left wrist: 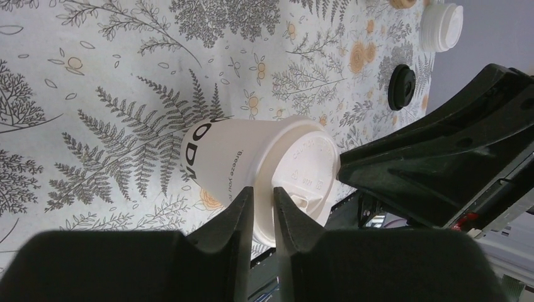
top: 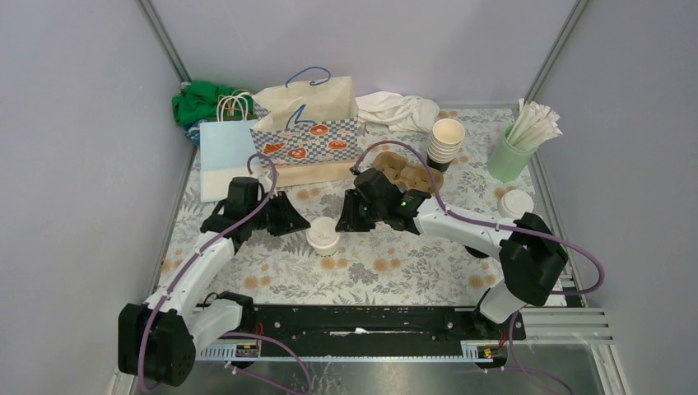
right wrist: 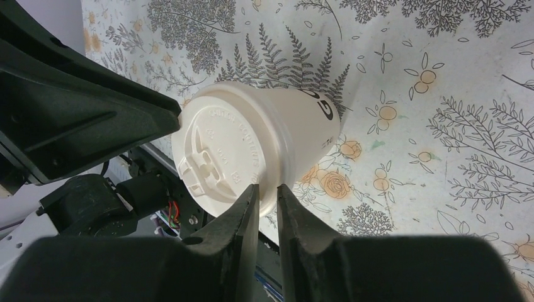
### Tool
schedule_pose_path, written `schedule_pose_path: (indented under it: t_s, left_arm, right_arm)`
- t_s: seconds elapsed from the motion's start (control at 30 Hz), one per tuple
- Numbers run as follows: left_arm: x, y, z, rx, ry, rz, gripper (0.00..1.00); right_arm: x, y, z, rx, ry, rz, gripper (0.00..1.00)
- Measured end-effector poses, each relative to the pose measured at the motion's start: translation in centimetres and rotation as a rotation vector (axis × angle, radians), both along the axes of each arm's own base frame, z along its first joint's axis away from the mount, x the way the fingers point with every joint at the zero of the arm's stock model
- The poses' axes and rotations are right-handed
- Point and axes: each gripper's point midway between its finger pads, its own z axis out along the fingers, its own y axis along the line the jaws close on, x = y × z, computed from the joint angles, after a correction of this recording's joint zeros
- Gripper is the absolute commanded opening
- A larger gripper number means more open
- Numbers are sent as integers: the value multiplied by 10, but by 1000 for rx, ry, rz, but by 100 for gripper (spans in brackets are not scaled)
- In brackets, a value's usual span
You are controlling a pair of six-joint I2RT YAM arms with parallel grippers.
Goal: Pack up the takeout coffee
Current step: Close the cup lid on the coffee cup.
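lettering (left wrist: 191,158) on lidded cup (left wrist: 252,165) shows from wrist views.

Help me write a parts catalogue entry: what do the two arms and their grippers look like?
The left arm and right arm have white links between chunky black joint housings. A purple cable loops along each. A small green light glows near the right wrist. The left gripper and right gripper are matte black, each with two wedge-shaped fingers tapering to narrow tips.

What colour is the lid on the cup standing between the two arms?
White; the lid shows best in the right wrist view.
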Motion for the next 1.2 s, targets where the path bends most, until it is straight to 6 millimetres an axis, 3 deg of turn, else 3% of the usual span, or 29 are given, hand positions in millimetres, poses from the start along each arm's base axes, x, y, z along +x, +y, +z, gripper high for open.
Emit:
schedule_pose_path:
  t_s: [0.37,0.5,0.7,0.8,0.97,1.2]
  left_arm:
    - [-6,-8,1,-49,-7,21,22]
    - [-14,-10,3,-66,1,24,28]
    - [-17,-10,6,-73,11,34,37]
    - [-17,-6,9,-45,15,42,30]
    - [-6,0,27,-10,-29,48,34]
    - [6,15,32,18,-64,79,28]
  right_arm:
    - [16,6,1,-18,-24,8,21]
    - [29,9,2,-26,-48,8,22]
    - [32,13,6,-23,-67,26,30]
    - [34,15,11,-22,-77,32,33]
    - [36,11,13,-34,-83,37,35]
    - [34,-13,27,-19,-102,4,32]
